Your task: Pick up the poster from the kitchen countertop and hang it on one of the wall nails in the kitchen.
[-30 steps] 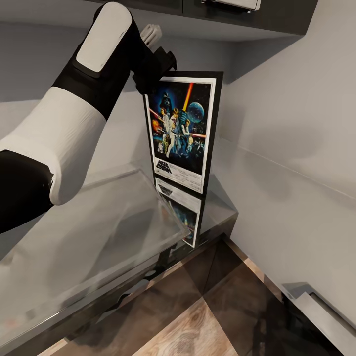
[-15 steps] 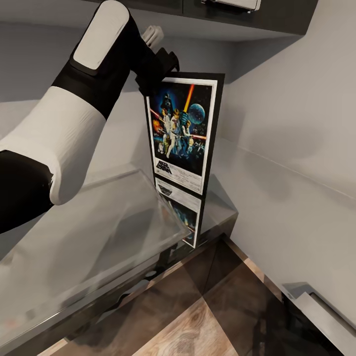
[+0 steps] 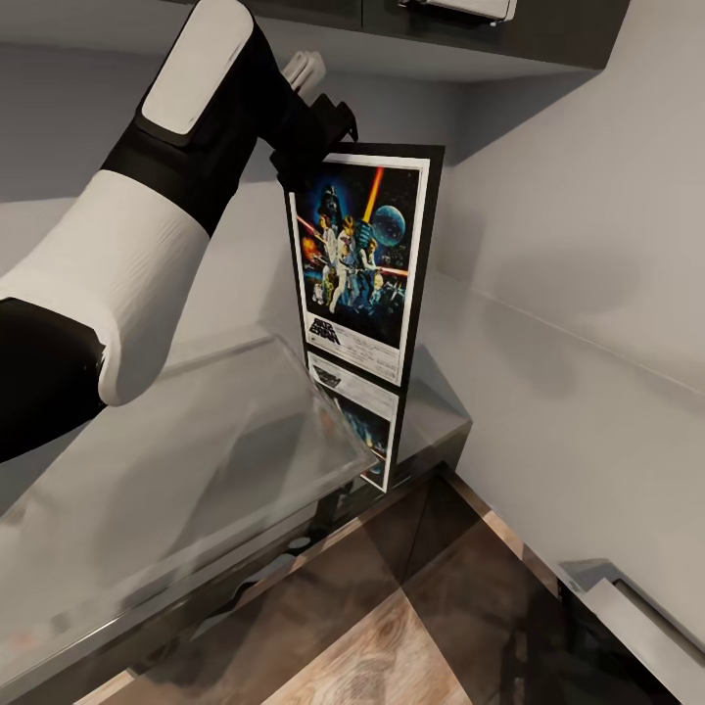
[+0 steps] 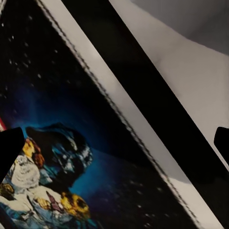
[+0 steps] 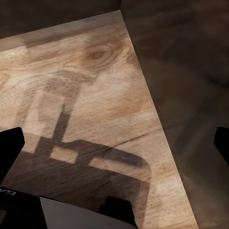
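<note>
- The left hand (image 3: 315, 132) is open at the poster's top left corner.
- The poster stands upright on the table (image 3: 176, 470), near the right wall.
- The right hand (image 5: 114, 143) is spread wide over the floor (image 5: 109, 81).

dim, soft light | glossy countertop (image 3: 196, 460) reflections | wrist views blurry

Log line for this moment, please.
left gripper: open, at black-framed upright Star Wars poster top corner | over glossy grey countertop | right gripper: open, empty
</note>
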Controlling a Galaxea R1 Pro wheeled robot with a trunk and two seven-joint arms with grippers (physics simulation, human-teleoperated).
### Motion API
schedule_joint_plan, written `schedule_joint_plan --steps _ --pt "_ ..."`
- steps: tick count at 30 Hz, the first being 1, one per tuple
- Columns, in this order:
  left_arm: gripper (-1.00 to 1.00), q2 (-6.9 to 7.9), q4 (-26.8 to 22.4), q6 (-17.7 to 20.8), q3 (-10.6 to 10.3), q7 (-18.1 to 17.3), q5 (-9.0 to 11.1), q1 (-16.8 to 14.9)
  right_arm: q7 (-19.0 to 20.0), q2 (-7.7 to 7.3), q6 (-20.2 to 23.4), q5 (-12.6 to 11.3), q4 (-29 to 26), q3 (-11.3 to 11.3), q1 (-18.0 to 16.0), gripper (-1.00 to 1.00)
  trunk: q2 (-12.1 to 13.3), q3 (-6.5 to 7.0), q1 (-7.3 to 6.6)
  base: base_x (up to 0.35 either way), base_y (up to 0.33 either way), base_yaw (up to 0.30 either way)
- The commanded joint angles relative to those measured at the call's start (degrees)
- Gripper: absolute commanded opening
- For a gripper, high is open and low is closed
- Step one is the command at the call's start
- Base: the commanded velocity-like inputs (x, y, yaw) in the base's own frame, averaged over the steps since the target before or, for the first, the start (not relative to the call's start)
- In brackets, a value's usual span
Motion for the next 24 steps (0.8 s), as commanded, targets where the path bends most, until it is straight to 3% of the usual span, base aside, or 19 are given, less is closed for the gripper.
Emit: schedule_joint_plan --steps 1,24 --pt "1.00 0.00 2.61 0.63 -0.17 0.43 0.27 -0.01 -0.51 -0.04 -0.06 0.05 0.01 0.44 -0.04 1.00 -0.02 -0.06 0.00 0.000 0.000 0.000" --pt "1.00 0.00 2.38 0.63 -0.17 2.98 0.28 -0.01 -0.51 -0.04 -0.06 0.05 0.01 0.44 -0.03 1.00 -0.02 -0.06 0.00 0.000 0.000 0.000"
